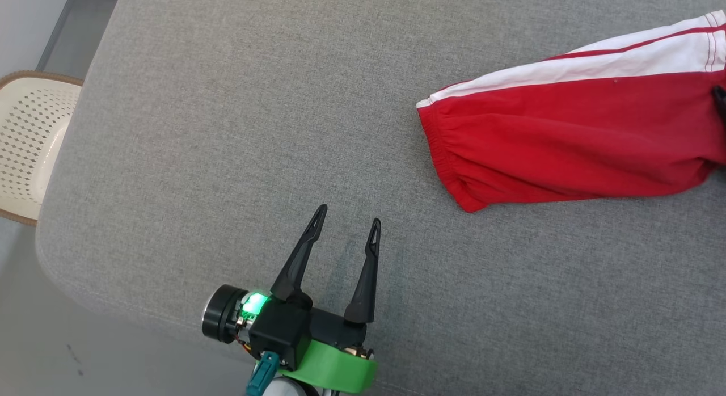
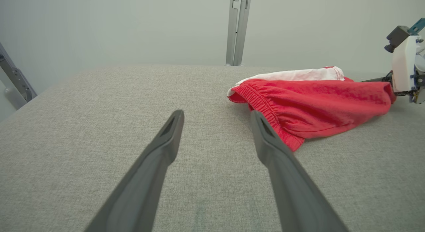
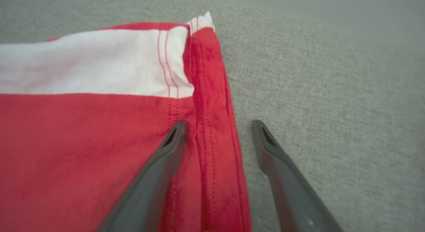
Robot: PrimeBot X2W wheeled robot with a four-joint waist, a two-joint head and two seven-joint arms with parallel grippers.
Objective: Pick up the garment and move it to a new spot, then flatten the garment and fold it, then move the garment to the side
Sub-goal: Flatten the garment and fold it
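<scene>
The right gripper (image 3: 219,123) has its two dark fingers apart and holds nothing. It straddles the right-hand edge of the garment (image 3: 83,142): one finger seems to press on the red cloth just inside the stitched hem (image 3: 212,125), the other is over the bare grey bench (image 3: 332,109).

The garment is a pair of red shorts with a white stripe (image 1: 595,61) along the far side. It lies low and fairly smooth on the right part of the bench, with its gathered waistband (image 1: 448,152) pointing left. Its right end runs out of the head view.

The left gripper (image 1: 349,214) is also spread wide and empty. It hovers above bare bench close to the near edge, well apart from the waistband. Off the bench's left end sits a cream perforated basket (image 1: 28,140).

The shorts look doubled along their length. That would fit a garment waiting to be lifted as well as one folded and set aside.

Either way, the risk sits at the right gripper. A finger resting on the cloth could drag and rumple it if the arm slides sideways. If the fingers close here, they may pinch just the top layer of the hem, so the layers would part or the thin cloth slip out.
</scene>
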